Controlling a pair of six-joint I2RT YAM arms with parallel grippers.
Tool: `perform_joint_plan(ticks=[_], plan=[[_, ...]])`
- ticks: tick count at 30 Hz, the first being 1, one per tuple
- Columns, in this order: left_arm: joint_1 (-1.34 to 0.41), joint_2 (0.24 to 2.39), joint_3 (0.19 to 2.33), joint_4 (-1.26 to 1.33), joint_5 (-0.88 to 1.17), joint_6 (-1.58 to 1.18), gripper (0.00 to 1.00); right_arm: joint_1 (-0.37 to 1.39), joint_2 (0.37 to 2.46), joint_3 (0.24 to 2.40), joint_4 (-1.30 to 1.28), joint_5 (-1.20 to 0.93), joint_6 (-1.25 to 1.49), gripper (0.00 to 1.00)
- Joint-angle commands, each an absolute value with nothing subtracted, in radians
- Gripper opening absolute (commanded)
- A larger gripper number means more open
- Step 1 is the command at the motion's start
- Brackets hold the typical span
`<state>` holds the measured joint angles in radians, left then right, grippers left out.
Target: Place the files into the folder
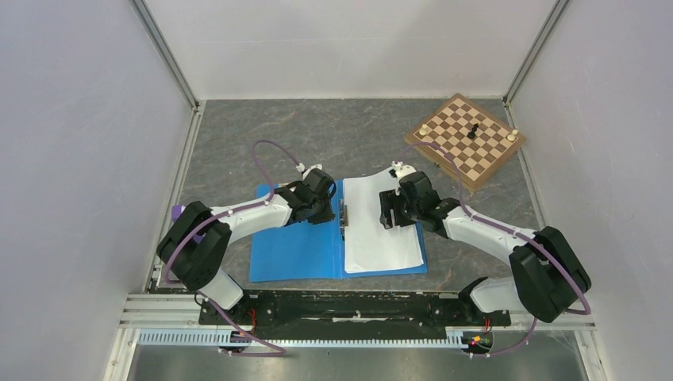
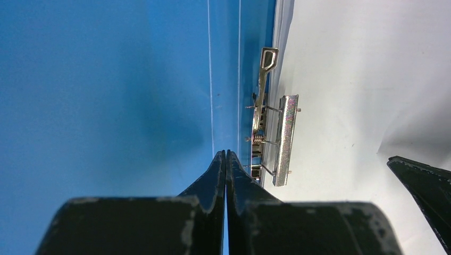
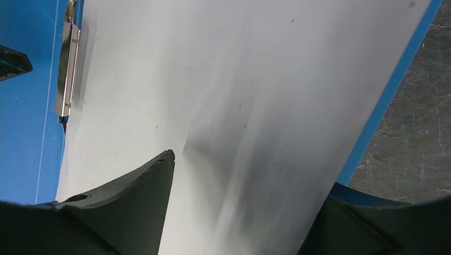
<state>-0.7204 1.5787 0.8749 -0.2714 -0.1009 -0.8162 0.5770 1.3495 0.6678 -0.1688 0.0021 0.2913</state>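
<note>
Though tiny overhead, metal clip [image 2: 285,139] clear at left wrist, by files [image 2: 361,79]

Blue folder [image 1: 294,254], white files [image 1: 379,230], brn/cream chequered chessboard [image 1: 466,143], grey marbled table [image 1: 317,135].

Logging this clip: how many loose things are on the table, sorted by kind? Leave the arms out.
Blue folder: 1
Stack of white sheets: 1
Wooden chessboard: 1
Pale chess pieces: 2
Black chess piece: 1
Total: 6
</note>
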Motion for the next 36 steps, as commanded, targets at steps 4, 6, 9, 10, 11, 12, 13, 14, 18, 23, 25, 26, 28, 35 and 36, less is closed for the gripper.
perform_joint_plan(ticks=[4, 6, 9, 10, 11, 12, 13, 14, 18, 23, 25, 26, 28, 35, 36], plan=[[-0.730, 1.592, 0.913, -0.271, -0.099, -0.809, 0.02, 0.578, 1.329, 0.705, -0.169, 0.032, 0.302, 0.80], [-0.731, 1.596, 0.917, -0.273, -0.098, -0.808, 0.02, 0.578, 1.329, 0.711, -0.173, 0.032, 0.301, 0.83], [-0.732, 1.602, 0.922, -0.273, -0.098, -0.807, 0.02, 0.571, 1.329, 0.720, -0.178, 0.028, 0.295, 0.87], [-0.732, 1.604, 0.922, -0.273, -0.099, -0.807, 0.02, 0.569, 1.331, 0.722, -0.179, 0.024, 0.295, 0.88], [-0.732, 1.604, 0.923, -0.272, -0.098, -0.807, 0.02, 0.565, 1.331, 0.724, -0.180, 0.017, 0.293, 0.89], [-0.732, 1.606, 0.924, -0.272, -0.099, -0.807, 0.02, 0.561, 1.333, 0.724, -0.181, 0.011, 0.291, 0.89], [-0.732, 1.607, 0.925, -0.272, -0.099, -0.807, 0.02, 0.556, 1.333, 0.723, -0.180, 0.006, 0.289, 0.90], [-0.732, 1.608, 0.927, -0.273, -0.099, -0.805, 0.02, 0.551, 1.331, 0.721, -0.178, 0.003, 0.287, 0.90], [-0.732, 1.619, 0.935, -0.273, -0.097, -0.802, 0.02, 0.517, 1.319, 0.711, -0.171, -0.040, 0.284, 0.92], [-0.732, 1.634, 0.948, -0.272, -0.091, -0.800, 0.02, 0.484, 1.315, 0.706, -0.167, -0.080, 0.280, 0.93], [-0.732, 1.638, 0.952, -0.271, -0.091, -0.799, 0.02, 0.479, 1.320, 0.706, -0.162, -0.095, 0.280, 0.92], [-0.732, 1.639, 0.954, -0.272, -0.090, -0.799, 0.02, 0.480, 1.323, 0.707, -0.161, -0.105, 0.282, 0.92], [-0.732, 1.645, 0.959, -0.272, -0.088, -0.799, 0.02, 0.481, 1.333, 0.707, -0.154, -0.122, 0.287, 0.92], [-0.735, 1.659, 0.966, -0.270, -0.081, -0.796, 0.02, 0.480, 1.353, 0.692, -0.133, -0.136, 0.302, 0.92], [-0.735, 1.660, 0.968, -0.270, -0.081, -0.796, 0.02, 0.480, 1.355, 0.692, -0.134, -0.128, 0.301, 0.93]])
